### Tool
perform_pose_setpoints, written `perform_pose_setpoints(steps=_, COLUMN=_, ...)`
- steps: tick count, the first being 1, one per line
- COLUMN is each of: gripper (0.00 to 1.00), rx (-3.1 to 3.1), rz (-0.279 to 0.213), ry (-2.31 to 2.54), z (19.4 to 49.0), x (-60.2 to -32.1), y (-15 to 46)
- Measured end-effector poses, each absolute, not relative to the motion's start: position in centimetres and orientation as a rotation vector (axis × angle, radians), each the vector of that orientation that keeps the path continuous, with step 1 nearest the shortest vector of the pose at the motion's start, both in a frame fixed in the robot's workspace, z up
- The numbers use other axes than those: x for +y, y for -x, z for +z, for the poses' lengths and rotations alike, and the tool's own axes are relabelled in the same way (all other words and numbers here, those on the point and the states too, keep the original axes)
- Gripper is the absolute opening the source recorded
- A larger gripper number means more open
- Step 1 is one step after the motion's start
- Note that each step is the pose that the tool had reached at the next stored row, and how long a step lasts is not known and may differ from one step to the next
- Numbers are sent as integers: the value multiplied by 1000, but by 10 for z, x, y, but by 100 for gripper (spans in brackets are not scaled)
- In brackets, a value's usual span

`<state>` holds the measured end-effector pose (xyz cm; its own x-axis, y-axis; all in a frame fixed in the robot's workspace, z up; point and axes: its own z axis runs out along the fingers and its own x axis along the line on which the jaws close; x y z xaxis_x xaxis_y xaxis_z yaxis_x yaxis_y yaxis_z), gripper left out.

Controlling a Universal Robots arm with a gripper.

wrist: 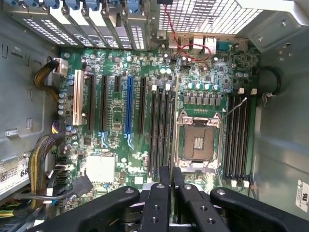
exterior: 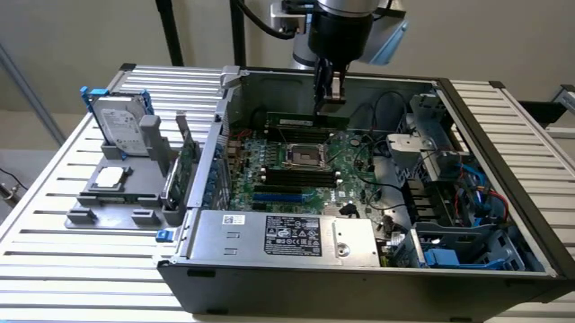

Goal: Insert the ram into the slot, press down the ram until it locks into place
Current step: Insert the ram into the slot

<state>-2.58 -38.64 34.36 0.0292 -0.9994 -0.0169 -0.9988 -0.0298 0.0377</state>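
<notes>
The black two-fingered hand (wrist: 170, 178) is hovering with its fingers almost together, gripping the ram by its top edge. The long green circuit-board ram (exterior: 297, 121) is held above the slots in the grey metal computer case (exterior: 269, 91). Risk: off-centre pressure may tilt it, leaving one clip unlatched.

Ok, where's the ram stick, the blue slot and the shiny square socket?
ram (exterior: 303, 122): exterior view, middle of the stick.
blue socket (wrist: 129, 104): wrist view, middle of its length.
processor socket (wrist: 199, 141): wrist view, its centre.
</notes>
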Motion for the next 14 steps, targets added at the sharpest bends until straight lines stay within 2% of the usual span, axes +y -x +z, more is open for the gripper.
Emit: perform_pose_setpoints(steps=14, gripper=13, rx=-2173, rz=-60, ry=-2247, z=318, x=-404, y=24)
